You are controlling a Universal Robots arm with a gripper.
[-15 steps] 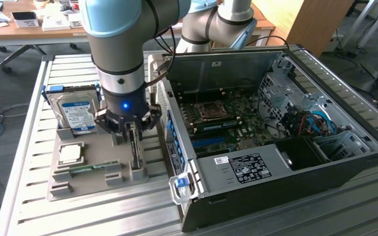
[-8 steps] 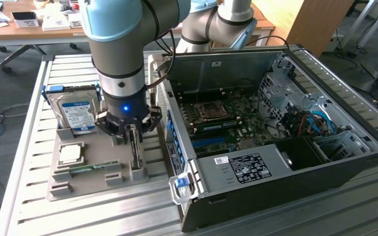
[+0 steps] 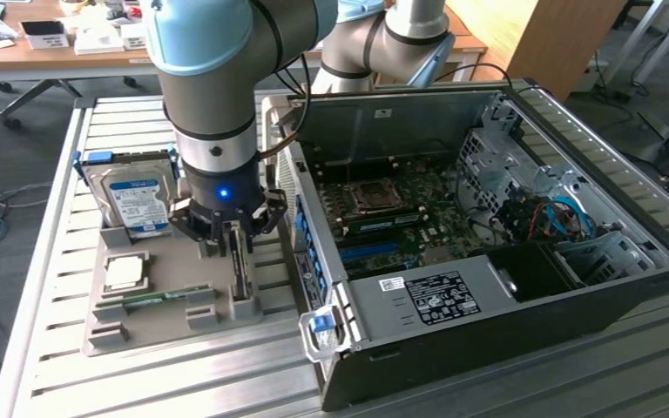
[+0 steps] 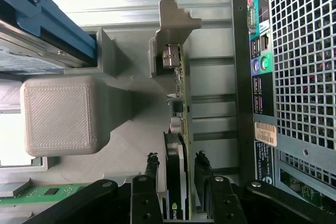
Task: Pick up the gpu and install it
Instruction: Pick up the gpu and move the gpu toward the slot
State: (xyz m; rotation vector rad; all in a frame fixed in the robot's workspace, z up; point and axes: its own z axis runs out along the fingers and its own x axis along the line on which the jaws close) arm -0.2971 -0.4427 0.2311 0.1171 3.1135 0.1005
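Observation:
The gpu (image 3: 239, 272) stands on edge in a slot of the grey holder tray (image 3: 160, 326), to the exterior view's left of the open computer case (image 3: 486, 218). My gripper (image 3: 236, 231) has come straight down over it. In the wrist view the gpu (image 4: 177, 129) runs between my gripper (image 4: 176, 162), with its dark fan side toward one finger (image 4: 151, 165) and its green board toward the other. The jaws are open, with a narrow gap on each side of the card. The card's far end rests in a grey post (image 4: 170, 24).
On the same tray are a hard drive (image 3: 137, 196) with a blue-and-white label, a processor (image 3: 123, 272) and a green memory stick (image 3: 154, 299). The case lies open with its motherboard (image 3: 393, 218) exposed; its rear panel (image 4: 299, 66) is close beside the card.

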